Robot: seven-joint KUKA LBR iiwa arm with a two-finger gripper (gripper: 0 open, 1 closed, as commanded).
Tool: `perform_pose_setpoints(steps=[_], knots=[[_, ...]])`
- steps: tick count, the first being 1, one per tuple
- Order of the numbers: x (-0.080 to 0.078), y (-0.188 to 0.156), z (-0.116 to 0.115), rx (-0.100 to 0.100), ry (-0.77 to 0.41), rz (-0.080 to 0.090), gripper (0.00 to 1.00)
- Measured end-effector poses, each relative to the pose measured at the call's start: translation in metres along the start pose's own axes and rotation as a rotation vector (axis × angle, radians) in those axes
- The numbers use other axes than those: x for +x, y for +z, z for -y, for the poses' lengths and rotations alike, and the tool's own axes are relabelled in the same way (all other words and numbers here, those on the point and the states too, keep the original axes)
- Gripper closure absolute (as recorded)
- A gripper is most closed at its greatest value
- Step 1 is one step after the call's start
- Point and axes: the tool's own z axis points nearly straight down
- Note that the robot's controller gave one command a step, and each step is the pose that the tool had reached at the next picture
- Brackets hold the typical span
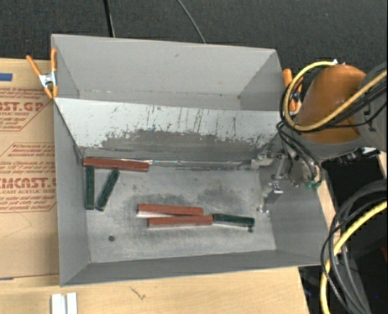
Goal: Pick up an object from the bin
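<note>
My gripper hangs low at the bin's right side, just above the floor near the right wall. Closest to it are two blocks end to end on the floor: a red-brown bar and a dark green stick whose tip lies just left of and below the gripper. A second red-brown bar lies alongside the first, slightly further back. Nothing shows in the gripper.
A red-brown bar lies along the back wall's foot. Two dark green sticks rest by the left wall. The arm's orange cover and yellow cables stand over the right rim.
</note>
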Motion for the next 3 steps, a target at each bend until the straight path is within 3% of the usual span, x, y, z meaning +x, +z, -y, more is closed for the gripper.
perform_pose_setpoints(steps=[1, 2, 3], knots=[[0.065, 0.075, 0.000, 0.003, 0.058, 0.009, 1.00], [0.065, 0.075, 0.000, 0.003, 0.057, 0.009, 1.00], [0.032, -0.113, -0.010, 0.000, 0.005, -0.004, 1.00]])
